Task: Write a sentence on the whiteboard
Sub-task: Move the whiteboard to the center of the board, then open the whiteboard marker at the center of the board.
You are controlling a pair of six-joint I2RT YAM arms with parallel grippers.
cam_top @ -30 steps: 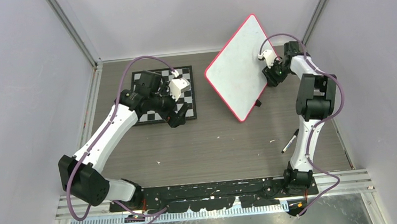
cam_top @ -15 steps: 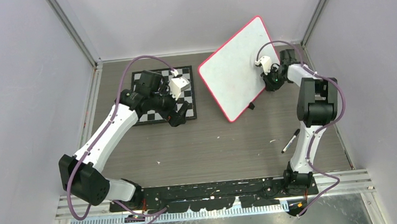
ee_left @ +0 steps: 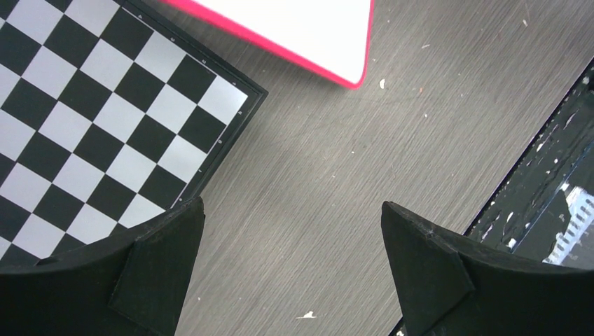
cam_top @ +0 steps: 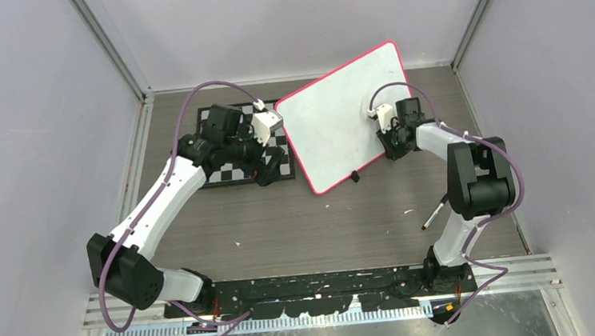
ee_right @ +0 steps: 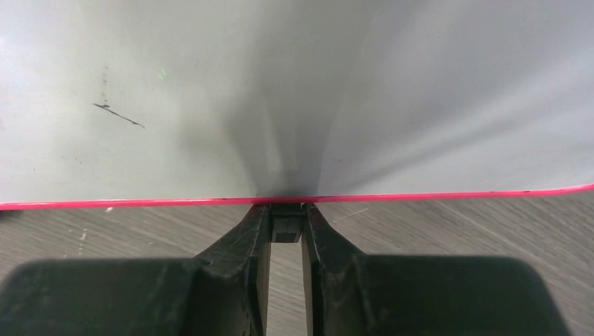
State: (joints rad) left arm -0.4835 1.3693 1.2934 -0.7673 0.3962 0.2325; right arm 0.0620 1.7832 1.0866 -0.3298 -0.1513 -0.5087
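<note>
The whiteboard (cam_top: 330,117), white with a pink-red frame, lies across the middle back of the table. Its left corner overlaps the checkerboard's right edge. My right gripper (cam_top: 391,146) is shut on a small black clip (ee_right: 286,225) at the board's right edge (ee_right: 420,196). A second black clip (cam_top: 355,176) shows on the same edge. The board face (ee_right: 280,91) carries only a short black stroke (ee_right: 119,115); the sentence is not in view. My left gripper (cam_top: 273,167) is open and empty over bare table (ee_left: 291,217), beside the checkerboard's corner. A corner of the whiteboard (ee_left: 308,28) shows in the left wrist view.
The black-and-white checkerboard (cam_top: 230,169) lies at the back left under my left arm; it also shows in the left wrist view (ee_left: 105,126). A black marker pen (cam_top: 434,212) lies on the table beside the right arm. Grey walls close in both sides and the back.
My right gripper has swung the whiteboard leftward and turned it flatter, so its corner now reaches over the checkerboard. The left arm has barely moved.
</note>
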